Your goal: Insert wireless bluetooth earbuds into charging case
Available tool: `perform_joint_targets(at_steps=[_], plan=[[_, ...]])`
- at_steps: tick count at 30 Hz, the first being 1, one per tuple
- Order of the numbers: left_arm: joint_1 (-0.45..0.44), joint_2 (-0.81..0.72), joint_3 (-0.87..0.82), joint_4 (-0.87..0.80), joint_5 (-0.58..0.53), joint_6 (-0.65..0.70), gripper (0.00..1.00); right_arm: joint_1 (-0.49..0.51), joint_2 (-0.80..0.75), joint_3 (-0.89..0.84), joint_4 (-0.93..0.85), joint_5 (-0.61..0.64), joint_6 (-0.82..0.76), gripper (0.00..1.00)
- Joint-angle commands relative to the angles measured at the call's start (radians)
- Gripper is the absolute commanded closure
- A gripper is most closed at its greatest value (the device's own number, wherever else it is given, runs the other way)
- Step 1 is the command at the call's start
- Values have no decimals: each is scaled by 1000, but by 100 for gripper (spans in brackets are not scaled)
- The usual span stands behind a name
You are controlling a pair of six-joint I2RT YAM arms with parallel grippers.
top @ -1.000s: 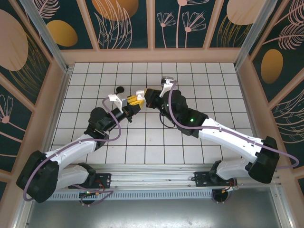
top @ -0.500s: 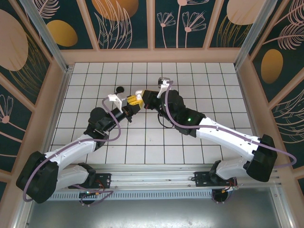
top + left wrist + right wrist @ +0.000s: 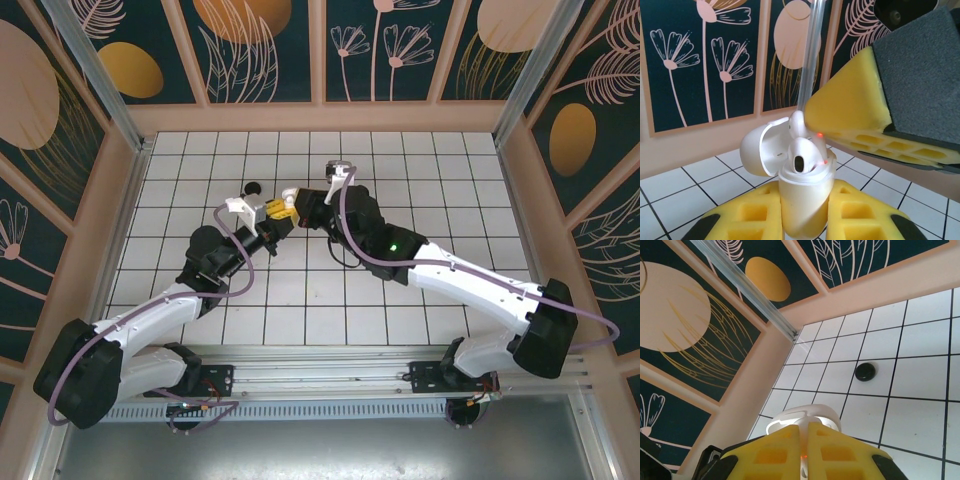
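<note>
My left gripper [image 3: 805,192] is clamped narrow on the white charging case [image 3: 801,210], which stands upright with its lid [image 3: 762,147] flipped open. One white earbud [image 3: 801,157] sits in the case mouth. A second earbud [image 3: 797,120] is just above the case, touching my right gripper [image 3: 804,432], whose jaws are pressed together; I can't tell if it pinches that bud. A black puck [image 3: 865,371] lies on the tiles beyond the case.

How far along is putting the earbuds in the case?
Done: the left claw holds the white case, lid open. In hand: one earbud stands in the case, head above the rim, the closed right claw over it. Left, likely: press it home, shut the lid.
</note>
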Motion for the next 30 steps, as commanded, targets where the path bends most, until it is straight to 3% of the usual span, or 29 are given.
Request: perform_joint_targets(at_steps=[1,22,30], plan=[[-7,-21,27,41,33,-5,100,23,16,18,-49,-17,-16,90],[-8,-22,33,15,12,18,100,70,7,68,-168,146,34,90],[-7,-19,43,10,15,21,100,77,-8,87,-172,136,62,64]])
